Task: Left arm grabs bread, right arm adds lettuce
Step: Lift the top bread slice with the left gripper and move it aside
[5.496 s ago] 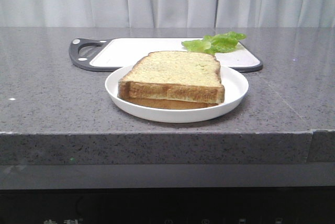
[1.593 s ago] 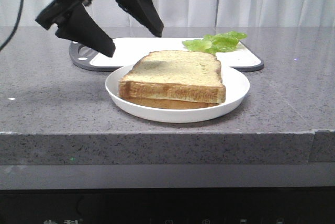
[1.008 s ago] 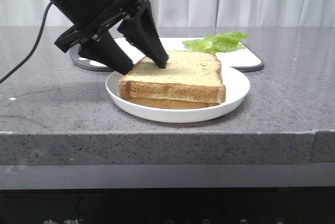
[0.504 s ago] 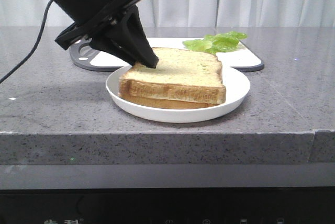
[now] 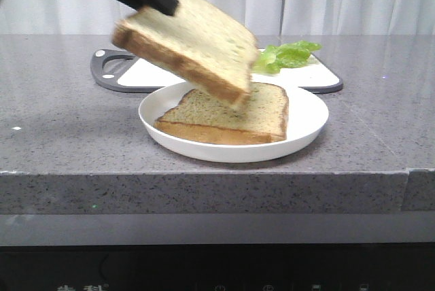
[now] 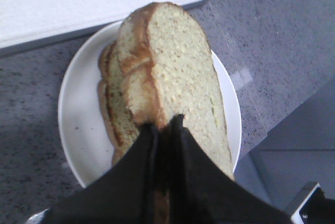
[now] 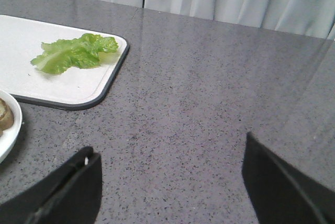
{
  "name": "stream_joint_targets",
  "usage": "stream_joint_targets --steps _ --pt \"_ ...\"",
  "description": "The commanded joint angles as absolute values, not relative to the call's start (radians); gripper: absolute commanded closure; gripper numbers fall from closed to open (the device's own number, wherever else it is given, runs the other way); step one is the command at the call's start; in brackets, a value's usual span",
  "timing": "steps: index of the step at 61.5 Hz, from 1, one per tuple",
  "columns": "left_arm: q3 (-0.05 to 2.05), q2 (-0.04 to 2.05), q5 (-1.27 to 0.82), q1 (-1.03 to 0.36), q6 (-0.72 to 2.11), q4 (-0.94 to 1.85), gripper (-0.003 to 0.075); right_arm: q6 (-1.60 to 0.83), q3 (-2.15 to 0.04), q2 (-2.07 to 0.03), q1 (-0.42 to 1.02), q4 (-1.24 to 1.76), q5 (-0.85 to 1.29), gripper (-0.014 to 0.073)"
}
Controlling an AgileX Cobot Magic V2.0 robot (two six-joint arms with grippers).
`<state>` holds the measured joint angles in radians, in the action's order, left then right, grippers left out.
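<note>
Take the white plate (image 5: 306,124) near the front edge of the grey counter (image 5: 61,134) as the landmark. Up and to the left of it, the left hand (image 5: 160,2) has its black jaws pinched tight on one corner of the bread (image 5: 187,46). That thick slice hangs clear above the plate, tilted so its far end dips low toward the plate's middle. The left wrist view shows the same clamp (image 6: 165,124) on the slice's edge, crust between the jaws. On the plate lies the thinner slice (image 5: 231,111), flat, with its speckled face up. Behind the plate sits a white cutting board (image 5: 170,66) with a dark rim and handle. The lettuce (image 5: 285,54) rests on the board's right end, behind and right of the plate. The right hand (image 7: 167,182) hovers over bare counter well right of the plate, its jaws spread wide with nothing between them.
</note>
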<state>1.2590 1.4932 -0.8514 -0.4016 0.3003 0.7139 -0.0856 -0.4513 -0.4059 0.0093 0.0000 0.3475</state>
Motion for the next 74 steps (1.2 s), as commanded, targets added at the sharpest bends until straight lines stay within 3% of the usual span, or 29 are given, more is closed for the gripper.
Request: stream_joint_targets --steps 1,45,57,74 --pt "1.238 1.391 -0.77 -0.366 0.3 0.742 0.0739 -0.09 -0.485 -0.419 0.003 -0.008 0.257 0.0022" --pt "0.56 0.718 -0.112 -0.31 0.3 0.359 0.074 -0.09 -0.485 -0.419 0.003 -0.008 0.257 0.0022" --pt "0.431 0.568 -0.078 -0.31 0.3 0.295 0.074 -0.09 -0.485 -0.419 0.003 -0.008 0.255 0.0022" --pt "0.418 0.55 -0.067 -0.31 0.3 0.28 0.074 -0.09 -0.488 -0.461 0.003 0.006 0.228 0.0022"
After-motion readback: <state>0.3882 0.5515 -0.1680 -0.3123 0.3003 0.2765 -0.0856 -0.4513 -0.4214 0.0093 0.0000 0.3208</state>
